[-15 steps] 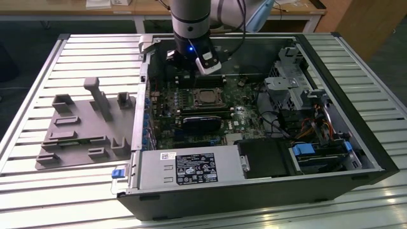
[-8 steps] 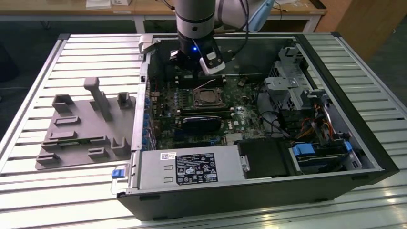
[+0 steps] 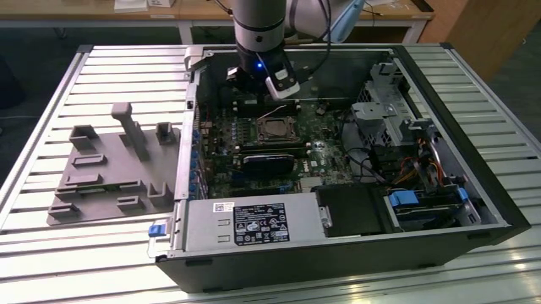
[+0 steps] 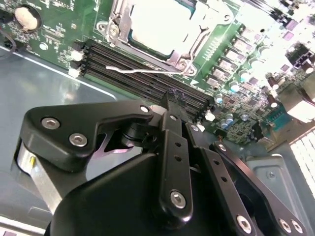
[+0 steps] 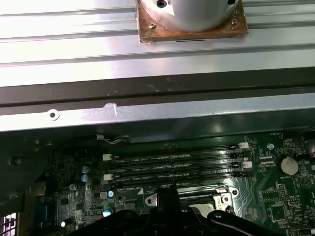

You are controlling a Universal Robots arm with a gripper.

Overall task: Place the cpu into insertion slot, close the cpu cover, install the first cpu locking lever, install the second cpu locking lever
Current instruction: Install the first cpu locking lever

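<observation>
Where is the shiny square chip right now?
The cpu sits in the insertion slot on the green board, mid-case in the exterior view, next to the memory slots and near the hand.

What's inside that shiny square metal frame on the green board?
The cpu fills the cut-out of the cpu cover, its pale silver top showing. The insertion slot beneath is hidden by the chip and frame, so its contacts cannot be seen.

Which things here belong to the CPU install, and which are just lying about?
Job: cpu, cpu cover framing it, wire locking lever alongside, gripper nearby.
Lying about: memory slots, coin battery, power supply, grey fixture tray outside the computer case.
</observation>
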